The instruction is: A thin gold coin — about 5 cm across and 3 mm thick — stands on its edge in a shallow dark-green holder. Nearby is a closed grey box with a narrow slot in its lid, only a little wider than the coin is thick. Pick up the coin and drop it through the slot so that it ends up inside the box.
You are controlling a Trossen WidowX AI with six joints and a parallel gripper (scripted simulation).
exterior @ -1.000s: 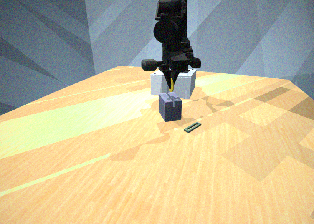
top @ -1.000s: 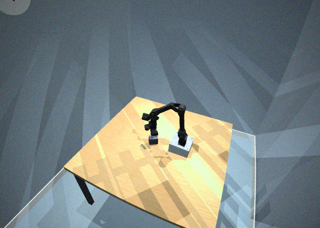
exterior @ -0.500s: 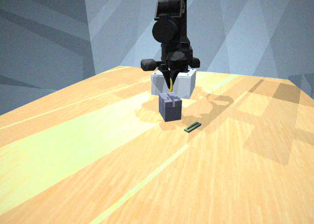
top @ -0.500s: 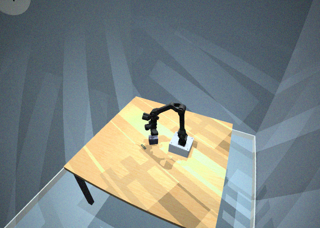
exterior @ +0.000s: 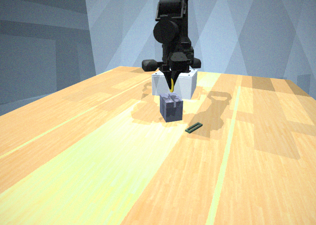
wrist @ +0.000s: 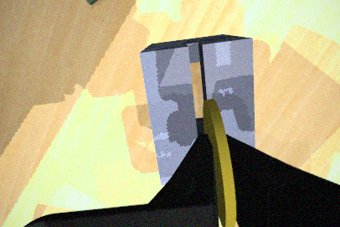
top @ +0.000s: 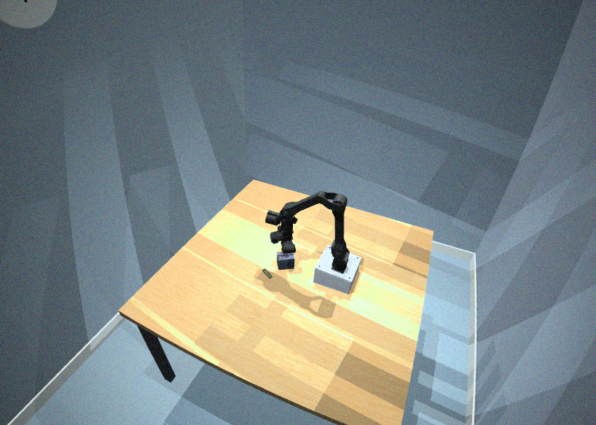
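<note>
— Wooden table (exterior: 76, 151) lit in stripes; where's the coin?

— I've got the gold coin (exterior: 172, 85) pinched on edge in the gripper (exterior: 171, 88), just above the grey box (exterior: 171, 107); the holder (exterior: 193, 127) sits bare to its right.

— Aligned?

— Nearly, I judge; I'd square the edge to the slot (wrist: 198, 75) before lowering, then release.

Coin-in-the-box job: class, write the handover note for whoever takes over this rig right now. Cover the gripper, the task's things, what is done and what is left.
Gripper: shut on the gold coin, held on edge, pointing down.
Coin: just above the grey box, its edge roughly in line with the slot.
Holder: empty on the table, beside the box.
Done: coin picked up and carried over the box.
Left: lower the coin into the slot, then release.
</note>
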